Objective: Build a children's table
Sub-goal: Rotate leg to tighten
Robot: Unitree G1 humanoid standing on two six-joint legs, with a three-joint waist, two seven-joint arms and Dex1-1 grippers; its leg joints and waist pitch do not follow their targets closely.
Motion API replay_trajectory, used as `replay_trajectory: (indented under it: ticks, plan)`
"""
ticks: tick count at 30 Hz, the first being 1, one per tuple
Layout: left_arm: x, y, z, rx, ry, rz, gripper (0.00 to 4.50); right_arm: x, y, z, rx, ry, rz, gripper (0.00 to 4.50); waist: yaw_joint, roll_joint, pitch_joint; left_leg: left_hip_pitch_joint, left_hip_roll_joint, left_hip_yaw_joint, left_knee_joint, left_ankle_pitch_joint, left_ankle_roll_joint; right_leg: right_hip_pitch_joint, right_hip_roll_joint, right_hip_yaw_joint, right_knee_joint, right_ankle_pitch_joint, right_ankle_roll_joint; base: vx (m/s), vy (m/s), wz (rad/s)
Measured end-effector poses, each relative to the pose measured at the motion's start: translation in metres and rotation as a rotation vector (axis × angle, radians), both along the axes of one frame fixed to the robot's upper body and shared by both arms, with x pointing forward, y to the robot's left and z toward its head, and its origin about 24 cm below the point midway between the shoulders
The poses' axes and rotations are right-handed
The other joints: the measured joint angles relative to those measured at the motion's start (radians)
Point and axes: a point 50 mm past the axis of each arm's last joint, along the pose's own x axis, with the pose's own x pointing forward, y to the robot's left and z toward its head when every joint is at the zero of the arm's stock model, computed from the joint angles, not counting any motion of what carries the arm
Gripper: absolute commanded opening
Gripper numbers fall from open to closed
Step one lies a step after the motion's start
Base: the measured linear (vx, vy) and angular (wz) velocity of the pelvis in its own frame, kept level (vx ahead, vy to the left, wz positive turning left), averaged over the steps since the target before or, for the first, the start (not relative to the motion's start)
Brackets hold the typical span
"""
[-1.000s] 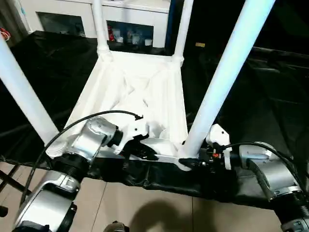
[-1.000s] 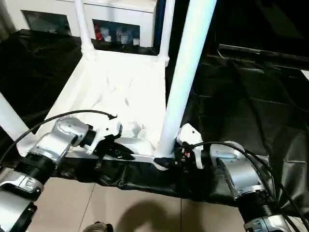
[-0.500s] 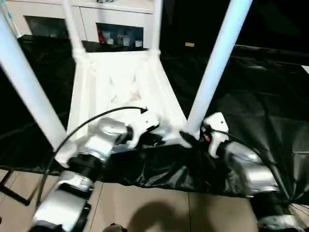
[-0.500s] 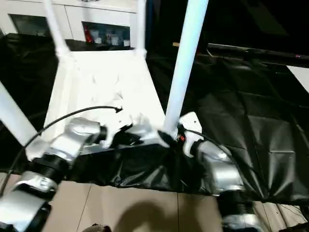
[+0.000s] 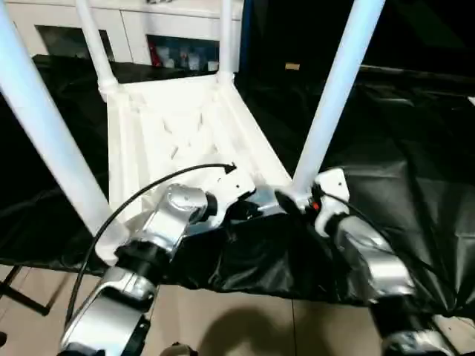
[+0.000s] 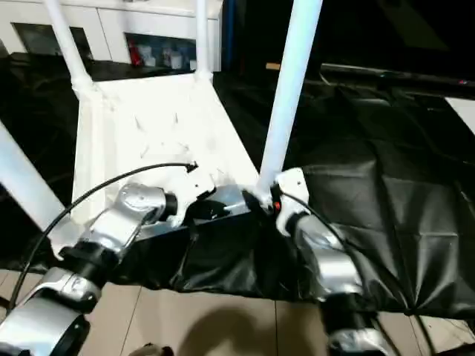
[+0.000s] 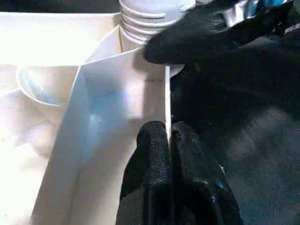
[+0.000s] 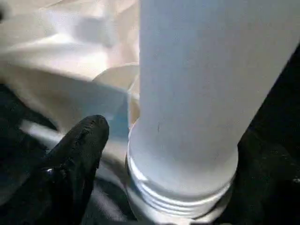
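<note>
The children's table point(image 5: 178, 126) lies upside down on a black cloth, ribbed underside up. All four white legs stand in its corner sockets. My left gripper point(image 5: 249, 211) is at the near rim, and its fingers point(image 7: 157, 140) are shut on the thin white wall. My right gripper point(image 5: 292, 200) sits at the foot of the near right leg point(image 5: 334, 96). In the right wrist view one black finger point(image 8: 79, 150) stands a little off the leg's ribbed base point(image 8: 180, 187), so the jaws are open around it. The near left leg point(image 5: 44, 126) rises beside my left forearm.
The black cloth point(image 5: 415, 148) covers the work surface and hangs over its near edge above the tiled floor point(image 5: 223, 326). A white cabinet point(image 5: 171, 30) stands behind the table. A black cable point(image 5: 163, 185) arcs over my left wrist.
The whole view has shifted and tilted, and the table looks turned a little. My right gripper's jaws have spread wider at the leg's foot. The left gripper keeps its hold on the rim.
</note>
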Motion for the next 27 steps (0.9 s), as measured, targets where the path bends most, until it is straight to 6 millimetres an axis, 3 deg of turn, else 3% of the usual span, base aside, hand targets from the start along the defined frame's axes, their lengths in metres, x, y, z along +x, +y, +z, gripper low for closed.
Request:
replay_trajectory:
  ticks: [11,27]
  plan:
    - [-0.01,0.019,0.002,0.021,0.067,-0.2,0.0,-0.019,-0.011,0.007,-0.047,0.078,0.393,4.08,0.022,-0.002,0.002,-0.001,0.001,0.0,0.002,0.0,0.0,0.0,0.0,-0.001,0.001,0.0,-0.001,0.0,0.0,0.0]
    - [-0.014,0.03,0.004,0.031,0.11,-0.274,0.0,-0.025,-0.008,0.007,-0.027,0.11,0.506,2.82,0.031,-0.004,0.003,-0.002,0.001,0.0,0.004,0.0,0.0,0.0,0.0,-0.001,0.002,0.0,-0.001,0.0,0.0,0.0]
